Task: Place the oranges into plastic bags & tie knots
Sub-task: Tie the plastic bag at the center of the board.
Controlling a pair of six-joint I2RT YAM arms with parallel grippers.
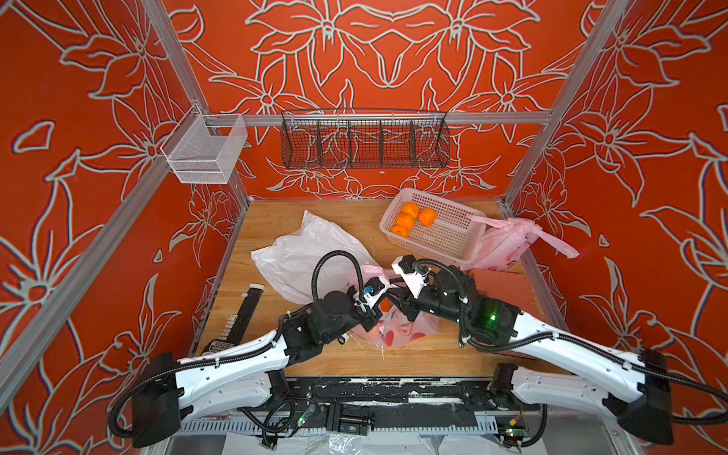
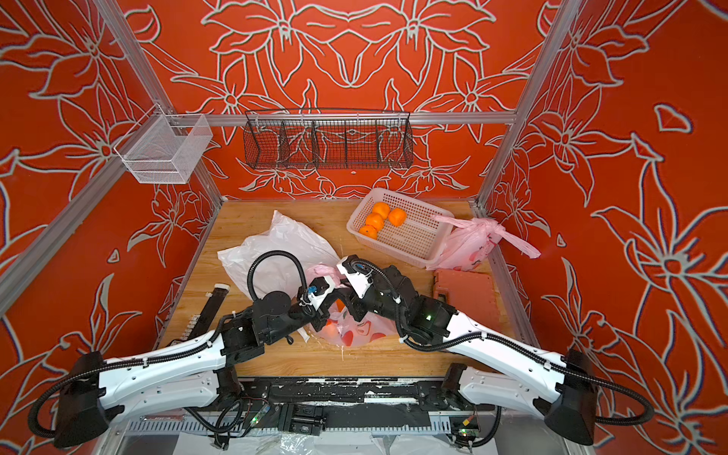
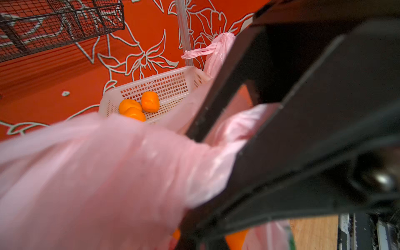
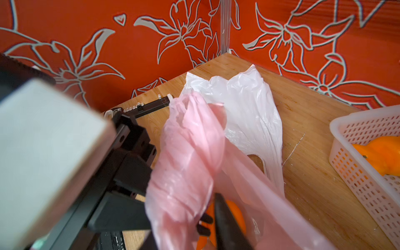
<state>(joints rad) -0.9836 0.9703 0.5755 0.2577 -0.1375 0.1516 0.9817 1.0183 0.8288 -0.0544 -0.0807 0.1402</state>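
Observation:
A pink peach-print plastic bag (image 1: 398, 331) lies at the table's front middle with an orange (image 1: 385, 305) inside. Both grippers meet over its mouth. My left gripper (image 1: 370, 315) (image 3: 194, 236) is shut on the bag's bunched pink handle (image 4: 184, 151). My right gripper (image 1: 402, 303) (image 4: 188, 229) is open, and that handle runs between its fingers (image 4: 225, 223). Four oranges (image 1: 409, 220) show in the white basket (image 1: 445, 236). A second pink bag (image 1: 508, 244) at the right is closed with a knot (image 1: 530, 226). The white bag (image 1: 307, 252) lies flat behind the arms.
A red pad (image 1: 500, 279) lies right of the right arm. A black tool (image 1: 244, 315) rests along the table's left edge. On the back rail hangs a black wire basket (image 1: 364, 143), and on the left rail a white mesh bin (image 1: 205, 151). Red walls enclose three sides.

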